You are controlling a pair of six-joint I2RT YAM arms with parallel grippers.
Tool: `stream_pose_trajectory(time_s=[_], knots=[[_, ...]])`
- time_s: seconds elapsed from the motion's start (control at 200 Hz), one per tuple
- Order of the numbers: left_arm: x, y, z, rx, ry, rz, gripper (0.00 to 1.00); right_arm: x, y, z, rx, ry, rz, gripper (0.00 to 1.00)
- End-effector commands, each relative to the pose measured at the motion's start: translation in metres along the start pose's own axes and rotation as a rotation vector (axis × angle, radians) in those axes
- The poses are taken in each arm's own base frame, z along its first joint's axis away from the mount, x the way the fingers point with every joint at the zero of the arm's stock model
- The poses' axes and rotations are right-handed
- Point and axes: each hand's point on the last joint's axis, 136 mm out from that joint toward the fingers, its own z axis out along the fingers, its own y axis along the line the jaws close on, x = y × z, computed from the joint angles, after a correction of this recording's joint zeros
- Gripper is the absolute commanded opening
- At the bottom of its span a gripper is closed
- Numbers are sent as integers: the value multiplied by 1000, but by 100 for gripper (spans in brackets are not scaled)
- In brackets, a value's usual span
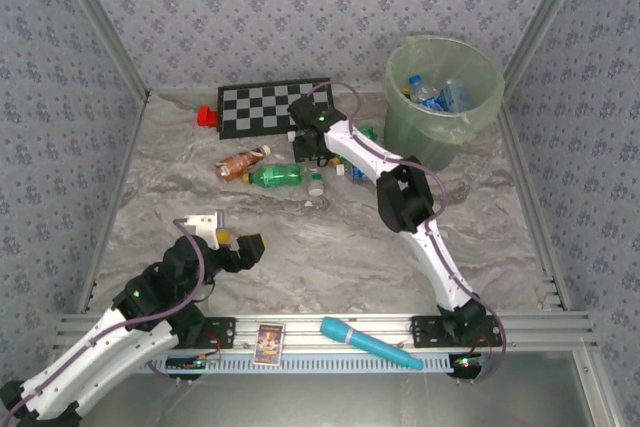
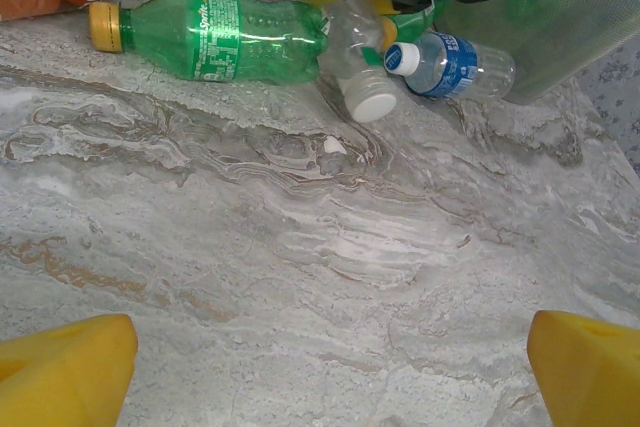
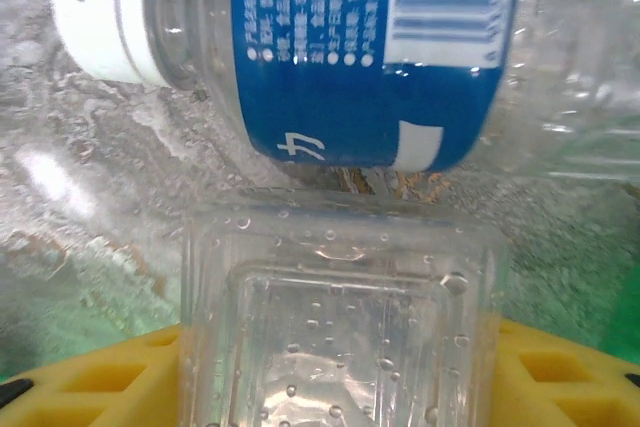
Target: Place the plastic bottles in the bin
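Several plastic bottles lie mid-table: a brown one [image 1: 240, 163], a green Sprite one [image 1: 275, 176] [image 2: 220, 37], a clear white-capped one [image 1: 316, 185] [image 2: 365, 87] and a blue-labelled one [image 2: 455, 65] [image 3: 370, 47]. My right gripper [image 1: 312, 152] [image 3: 340, 347] is down among them. Its yellow fingers [image 3: 100, 377] are closing on a clear square-sided bottle [image 3: 340, 307] that lies between them. The blue-labelled bottle lies just beyond it. My left gripper [image 1: 233, 240] [image 2: 330, 377] hovers open over bare table, nearer than the bottles. The pale green bin [image 1: 478, 122] [image 2: 570, 17] at the back right holds bottles.
A checkerboard [image 1: 270, 107] lies at the back with a small red block [image 1: 207, 115] at its left end. A turquoise tube [image 1: 370, 344] and a card [image 1: 268, 343] rest on the front rail. Patterned walls close in three sides.
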Motion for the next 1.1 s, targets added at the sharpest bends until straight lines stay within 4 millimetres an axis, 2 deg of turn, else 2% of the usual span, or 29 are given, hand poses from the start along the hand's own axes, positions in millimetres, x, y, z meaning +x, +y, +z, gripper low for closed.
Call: stream_pose_trajectory(time_s=[0.0,0.32,0.455,0.63,0.82,0.99,1.095], knots=[[-1,1,-1,-2,-4,-13,100,-37,14,-66,-62,-157,20,59],[-10,-9,-4,29,-18,-24,100,-61,26,-170,-158,-338,-31,59],[-14,-16,-4,52,-17,-28,100,-67,17,-224,-200,-427,-35,59],[-21,-31,-3,114,-32,-31,100,-83,-14,-296,-199,-622,-39,57],[-25,-40,-1,140,-25,-31,100,-91,-66,-360,-142,-834,-10,57],[-21,-43,2,153,-10,-44,100,-93,-126,-398,-65,-983,56,57],[-20,-44,3,166,-9,-54,100,-93,-158,-414,-16,-1089,84,55]])
